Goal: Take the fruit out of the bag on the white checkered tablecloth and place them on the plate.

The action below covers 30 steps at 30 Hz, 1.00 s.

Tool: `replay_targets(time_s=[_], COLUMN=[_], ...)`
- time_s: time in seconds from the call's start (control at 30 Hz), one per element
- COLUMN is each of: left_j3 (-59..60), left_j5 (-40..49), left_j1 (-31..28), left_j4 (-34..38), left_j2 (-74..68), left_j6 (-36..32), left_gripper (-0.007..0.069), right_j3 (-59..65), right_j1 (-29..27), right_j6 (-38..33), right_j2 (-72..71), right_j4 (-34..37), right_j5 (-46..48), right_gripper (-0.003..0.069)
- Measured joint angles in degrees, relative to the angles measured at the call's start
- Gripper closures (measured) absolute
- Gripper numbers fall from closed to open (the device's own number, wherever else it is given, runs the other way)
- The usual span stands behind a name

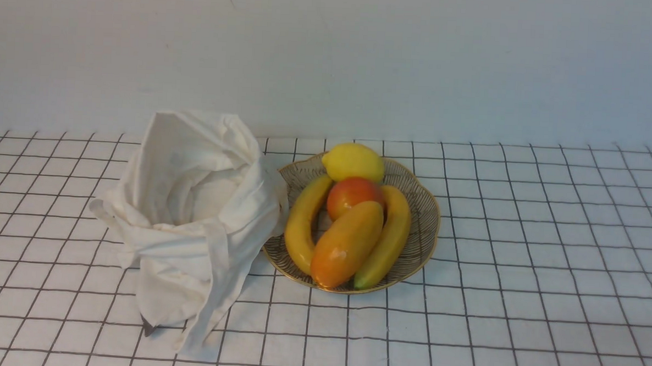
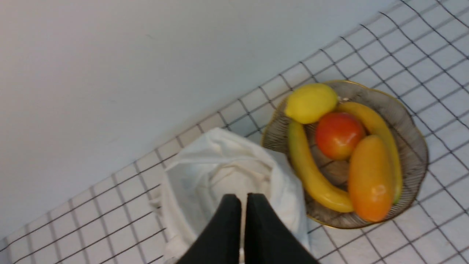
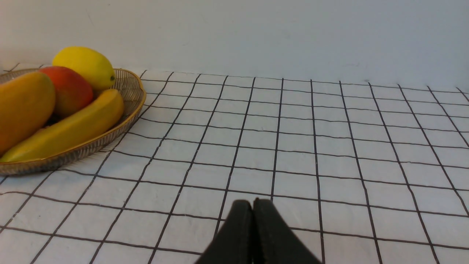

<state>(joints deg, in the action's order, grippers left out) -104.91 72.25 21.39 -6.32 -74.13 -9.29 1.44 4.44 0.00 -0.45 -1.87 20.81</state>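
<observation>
The mango point(image 1: 346, 244) lies on the tan plate point(image 1: 425, 209), between two bananas and in front of a red-orange apple. It also shows in the left wrist view point(image 2: 370, 178) and the right wrist view point(image 3: 20, 106). The white cloth bag point(image 1: 190, 210) stands open and slumped left of the plate, touching its rim; nothing shows inside it. My left gripper point(image 2: 243, 200) is shut and empty above the bag point(image 2: 220, 165). My right gripper point(image 3: 253, 203) is shut and empty over the checkered tablecloth point(image 3: 293, 146), right of the plate point(image 3: 128, 106). Neither gripper shows in the front view.
On the plate also lie two bananas point(image 1: 302, 220) point(image 1: 390, 235), an apple point(image 1: 353, 195) and a yellow lemon point(image 1: 353, 162). The bag's strap point(image 1: 211, 293) hangs toward the table's front. A pale wall stands behind the table.
</observation>
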Motion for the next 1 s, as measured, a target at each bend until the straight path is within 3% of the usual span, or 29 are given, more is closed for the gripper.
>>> replay_targets(time_s=[0.17, 0.4, 0.5, 0.63, 0.9, 1.0], left_j3=[10.38, 40.19, 49.85, 66.07, 83.61, 85.95], left_j5=[0.04, -1.49, -6.95, -21.28, -45.74, -50.68], left_j1=[0.0, 0.0, 0.0, 0.0, 0.0, 0.0], left_j4=[-2.01, 0.09, 2.12, 3.21, 4.36, 4.43], left_j2=[8.64, 26.08, 32.76, 46.9, 62.55, 63.64], left_j6=[3.71, 11.85, 12.82, 13.69, 17.79, 17.9], left_gripper=[0.0632, 0.0632, 0.0632, 0.0632, 0.0632, 0.0632], right_j3=[0.0, 0.0, 0.0, 0.0, 0.0, 0.0], right_j1=[0.0, 0.0, 0.0, 0.0, 0.0, 0.0], right_j6=[0.0, 0.0, 0.0, 0.0, 0.0, 0.0], right_j2=[0.0, 0.0, 0.0, 0.0, 0.0, 0.0], right_j4=[0.0, 0.0, 0.0, 0.0, 0.0, 0.0], right_j5=[0.0, 0.0, 0.0, 0.0, 0.0, 0.0], right_gripper=[0.0674, 0.0674, 0.0674, 0.0674, 0.0674, 0.0674])
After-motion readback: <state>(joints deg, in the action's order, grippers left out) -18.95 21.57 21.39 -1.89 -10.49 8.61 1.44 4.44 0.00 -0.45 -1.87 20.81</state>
